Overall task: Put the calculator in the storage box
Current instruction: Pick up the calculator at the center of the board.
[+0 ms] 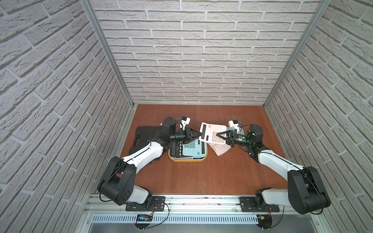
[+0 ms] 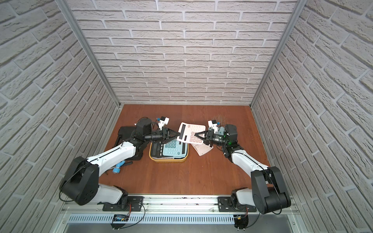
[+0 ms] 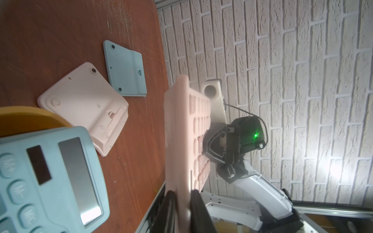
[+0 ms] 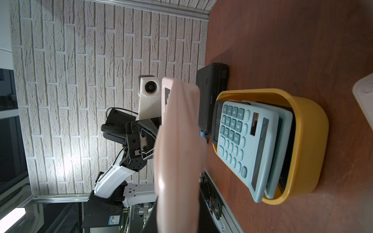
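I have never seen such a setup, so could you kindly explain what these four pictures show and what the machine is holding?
Two robot arms work over a wooden table. Two pictures look down from overhead; two come from cameras on the wrists. The left fingers and right fingers both clamp one pink calculator in the air. The yellow storage box holds a blue calculator on top. A face-down pink calculator and a face-down blue calculator lie nearby; a black case lies beside the left arm.

The pink calculator (image 1: 214, 133) has a black display strip (image 1: 204, 131). The storage box (image 1: 188, 160) is mustard yellow; the table (image 1: 201, 177) red-brown wood grain, the walls (image 1: 201, 60) white brick-patterned.
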Robot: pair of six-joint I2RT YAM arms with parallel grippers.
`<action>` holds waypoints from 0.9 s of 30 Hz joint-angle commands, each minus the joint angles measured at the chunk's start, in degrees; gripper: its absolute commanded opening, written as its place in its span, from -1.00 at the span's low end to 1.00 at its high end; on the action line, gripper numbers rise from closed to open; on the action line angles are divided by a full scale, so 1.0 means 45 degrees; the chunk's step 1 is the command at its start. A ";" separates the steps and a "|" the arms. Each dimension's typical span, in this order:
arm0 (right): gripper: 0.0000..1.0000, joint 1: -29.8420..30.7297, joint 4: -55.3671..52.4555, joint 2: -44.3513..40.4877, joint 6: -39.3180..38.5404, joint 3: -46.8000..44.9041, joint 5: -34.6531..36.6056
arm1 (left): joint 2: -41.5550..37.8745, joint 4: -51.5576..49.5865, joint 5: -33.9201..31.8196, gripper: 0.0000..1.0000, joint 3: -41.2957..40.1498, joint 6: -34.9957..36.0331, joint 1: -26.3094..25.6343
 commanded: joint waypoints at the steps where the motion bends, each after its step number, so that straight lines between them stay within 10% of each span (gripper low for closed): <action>1: -0.94 0.0059 0.1202 -0.0008 -0.0040 -0.0030 -0.0800 | 0.0189 0.0939 0.0374 -0.82 0.0049 -0.0200 -0.0008; 9: -0.94 0.0501 -0.2134 -0.0272 -0.2435 0.0606 -0.0666 | 0.0165 -0.0159 0.0302 -0.53 0.0435 0.0415 -0.0123; 18: -0.92 0.0546 -0.3924 -0.0521 -0.3657 0.0940 -0.0418 | -0.0275 -0.1259 0.0274 -1.00 0.0601 0.1091 -0.0058; 27: 0.30 0.0511 -0.9325 -0.1293 -0.7589 0.2102 0.1175 | -0.1902 -0.3862 0.0776 -1.00 0.0249 0.2649 0.1992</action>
